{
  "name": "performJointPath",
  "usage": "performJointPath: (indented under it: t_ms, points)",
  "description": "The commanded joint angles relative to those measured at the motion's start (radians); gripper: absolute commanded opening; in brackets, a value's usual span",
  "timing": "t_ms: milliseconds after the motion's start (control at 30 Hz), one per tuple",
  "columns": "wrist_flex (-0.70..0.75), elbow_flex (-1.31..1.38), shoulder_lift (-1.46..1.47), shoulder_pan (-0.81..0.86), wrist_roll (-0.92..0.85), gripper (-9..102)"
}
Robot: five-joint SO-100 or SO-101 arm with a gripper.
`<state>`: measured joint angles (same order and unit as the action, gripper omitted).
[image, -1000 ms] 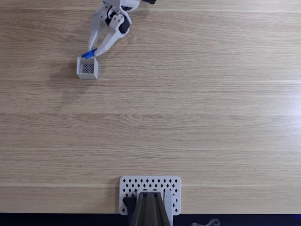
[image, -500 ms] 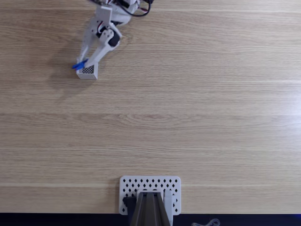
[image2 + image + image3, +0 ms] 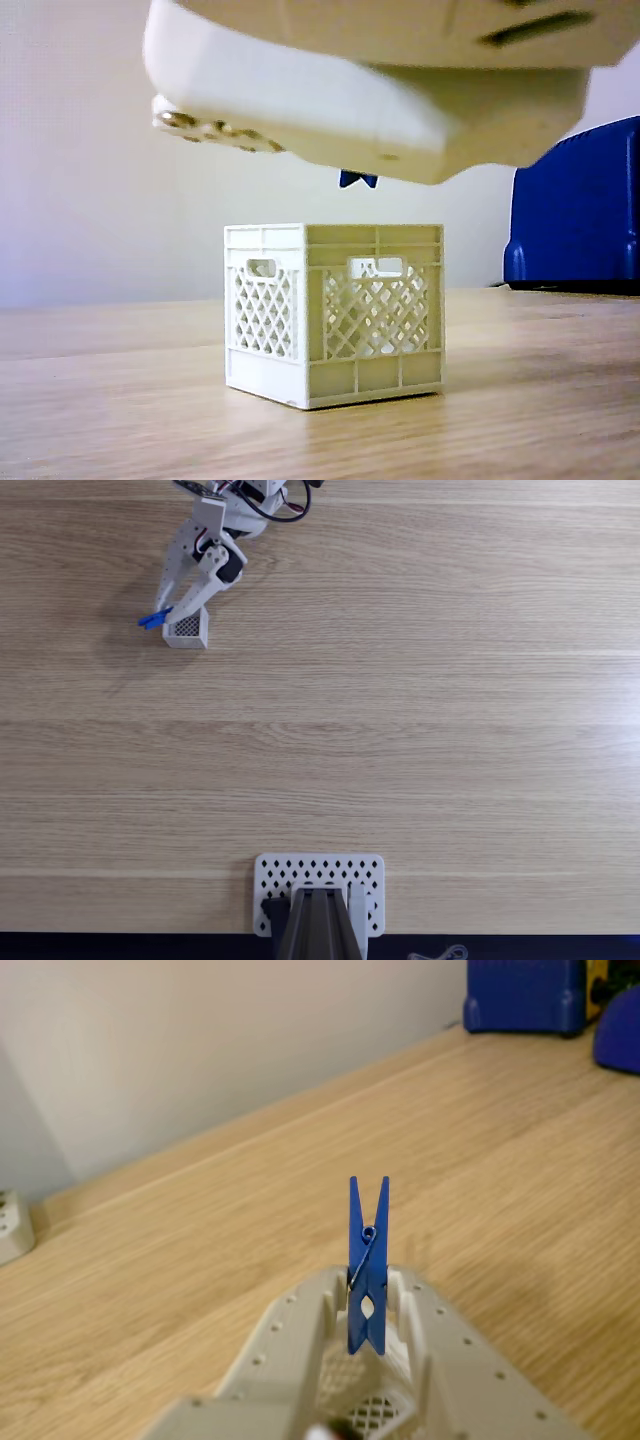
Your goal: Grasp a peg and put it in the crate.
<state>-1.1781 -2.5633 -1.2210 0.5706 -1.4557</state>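
**Peg held above the crate, release not yet made**

The white two-finger pincer (image 3: pixel 368 1335) is pinching the slim bright blue clothespin peg (image 3: pixel 367 1270) near its lower end, so the peg stands upright between the fingertips in the wrist view, forked handles pointing away from the camera. In the fixed view the pincer (image 3: pixel 163 613) reaches down from the top of the picture, and the peg (image 3: pixel 152 620) juts out to the left past the upper-left corner of the tiny white square lattice crate (image 3: pixel 187 628), which stands on the pale wooden worktop (image 3: pixel 400 730).

To do this step well, I judge that the pincer should bring the peg over the crate's open top before letting go (in the fixed view most of the blue lies outside the rim), and lower it so it cannot bounce off the wall.

The low other view gives what the fixed view cannot: height. The pincer's white body hangs clear above the crate (image 3: pixel 335 315), with a small blue tip of the peg (image 3: pixel 357 179) showing beneath it, apart from the rim. The wrist view alone shows the grip itself, with the crate's mesh glimpsed between the fingers.
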Motion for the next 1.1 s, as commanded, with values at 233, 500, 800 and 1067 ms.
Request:
performJointPath:
  t_ms: [233, 500, 800, 1067]
  points:
    - [-0.032, -0.040, -0.084, 0.000, 0.006, 11]
    - [-0.032, -0.051, -0.100, -0.023, 0.008, 12]
    - [0.060, -0.051, -0.201, -0.031, 0.009, 0]
    - [0.526, -0.051, -0.551, -0.143, 0.121, -1]
